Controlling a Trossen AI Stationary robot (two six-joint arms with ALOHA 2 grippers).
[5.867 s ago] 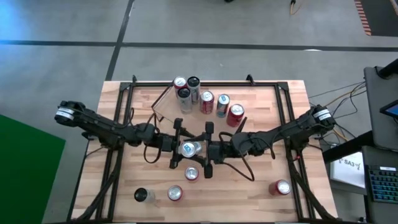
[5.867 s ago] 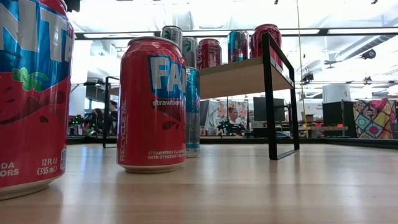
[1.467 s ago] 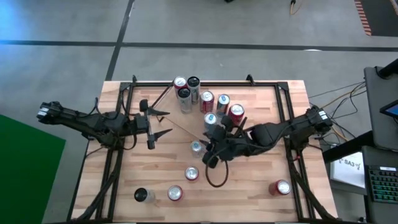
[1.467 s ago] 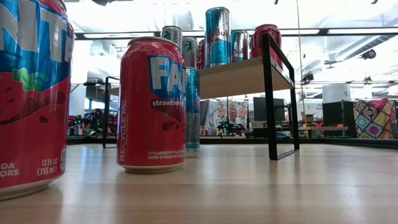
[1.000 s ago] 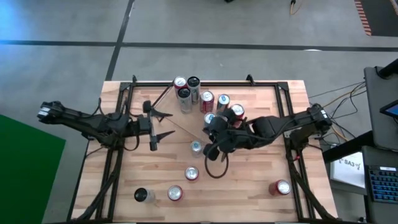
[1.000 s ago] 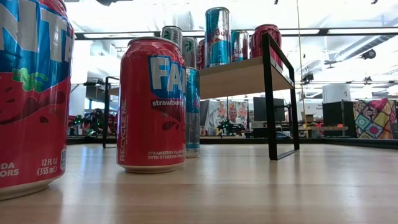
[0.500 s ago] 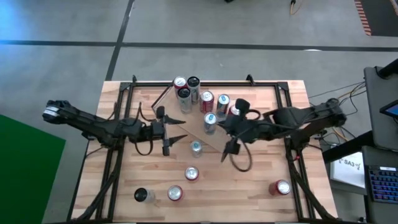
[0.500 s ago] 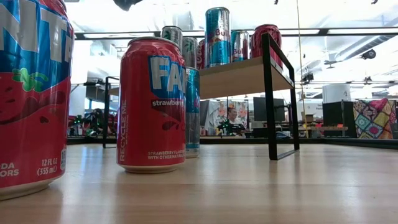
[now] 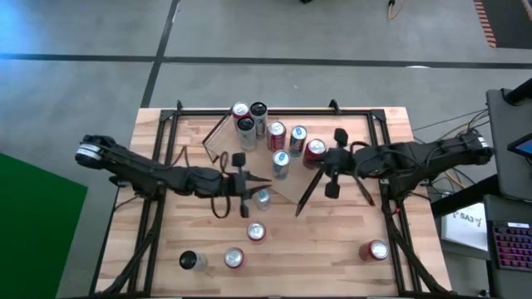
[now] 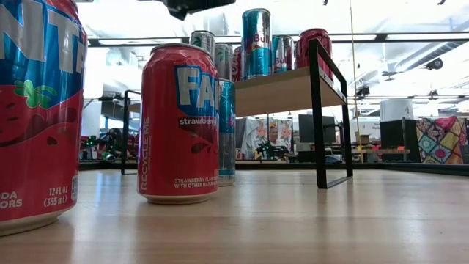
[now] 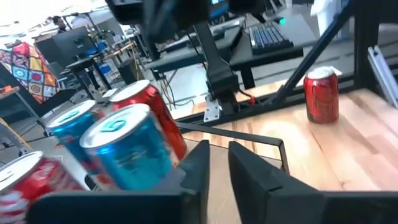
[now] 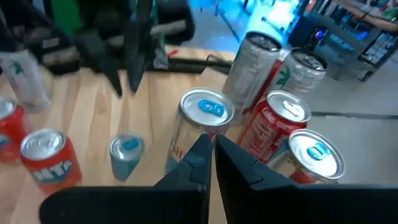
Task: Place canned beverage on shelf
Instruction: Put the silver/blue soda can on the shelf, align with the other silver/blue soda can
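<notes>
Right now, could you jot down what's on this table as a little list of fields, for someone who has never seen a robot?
shelf: light-wood plank at the table's far side, seven cans standing on it
newest-looking can: tall blue can at the shelf's near edge
cans on the tabletop: five, including a slim blue can in the middle
left tool: beside the slim blue can, holding nothing
right tool: shut and empty, right of the shelf cans

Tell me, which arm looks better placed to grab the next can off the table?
Probably the left: the left gripper hovers right beside the slim blue-topped can on the table, while the right gripper, shut and empty, is off by the shelf.
</notes>
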